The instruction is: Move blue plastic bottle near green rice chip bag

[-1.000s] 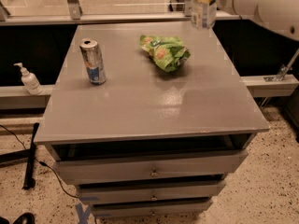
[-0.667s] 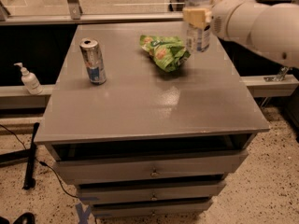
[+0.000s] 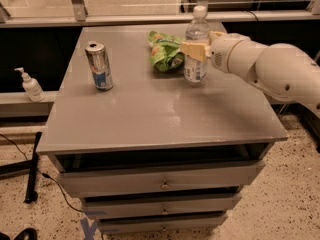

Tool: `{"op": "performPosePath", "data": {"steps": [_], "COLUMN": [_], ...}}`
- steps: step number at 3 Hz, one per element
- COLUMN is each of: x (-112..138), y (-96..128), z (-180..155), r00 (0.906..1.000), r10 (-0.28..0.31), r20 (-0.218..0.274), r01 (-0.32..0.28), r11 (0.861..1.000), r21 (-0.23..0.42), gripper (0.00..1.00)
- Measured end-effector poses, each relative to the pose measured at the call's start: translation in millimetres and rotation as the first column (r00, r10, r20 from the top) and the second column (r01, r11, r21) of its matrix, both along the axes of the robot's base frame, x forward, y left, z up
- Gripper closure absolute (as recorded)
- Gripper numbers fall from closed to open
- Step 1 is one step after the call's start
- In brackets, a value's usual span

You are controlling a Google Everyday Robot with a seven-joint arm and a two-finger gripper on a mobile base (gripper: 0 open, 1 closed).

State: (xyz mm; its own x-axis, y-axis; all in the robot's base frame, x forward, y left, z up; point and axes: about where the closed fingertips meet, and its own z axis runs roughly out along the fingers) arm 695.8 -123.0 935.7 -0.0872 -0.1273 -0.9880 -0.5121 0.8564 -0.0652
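Note:
The blue plastic bottle (image 3: 196, 46), clear with a white cap and pale label, stands upright on the grey cabinet top (image 3: 160, 114), right beside the green rice chip bag (image 3: 165, 51). My gripper (image 3: 196, 50) reaches in from the right on a white arm and is shut on the bottle at mid height. The bottle's base is at or just above the surface, close to the bag's right edge. The bag lies crumpled toward the back middle of the top.
A silver-and-blue drink can (image 3: 99, 66) stands upright on the left of the top. A small white pump bottle (image 3: 31, 86) sits on a ledge off to the left. Drawers (image 3: 162, 184) are below the front edge. A rail runs behind the cabinet.
The gripper has carried the bottle from the far right corner forward and left, lowering it beside the green bag. The can has not moved, but the bag has been pushed back a little.

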Motion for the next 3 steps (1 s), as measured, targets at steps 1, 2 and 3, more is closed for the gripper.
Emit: {"op": "performPosePath", "data": {"steps": [1,2,3], "x": [-11.8,-14.9,-14.8], "y": [6.1,13.9,22.9], "z": [-6.5,-6.5,-6.5], "r00": [0.9987,0.9932,0.9851], "r10": [0.041,0.089,0.146], "r20": [0.03,0.075,0.09], "r01": [-0.041,-0.089,-0.145], "r11": [0.999,0.996,0.989], "r21": [0.003,-0.003,-0.022], "gripper": [1.0,1.0,0.82]}}
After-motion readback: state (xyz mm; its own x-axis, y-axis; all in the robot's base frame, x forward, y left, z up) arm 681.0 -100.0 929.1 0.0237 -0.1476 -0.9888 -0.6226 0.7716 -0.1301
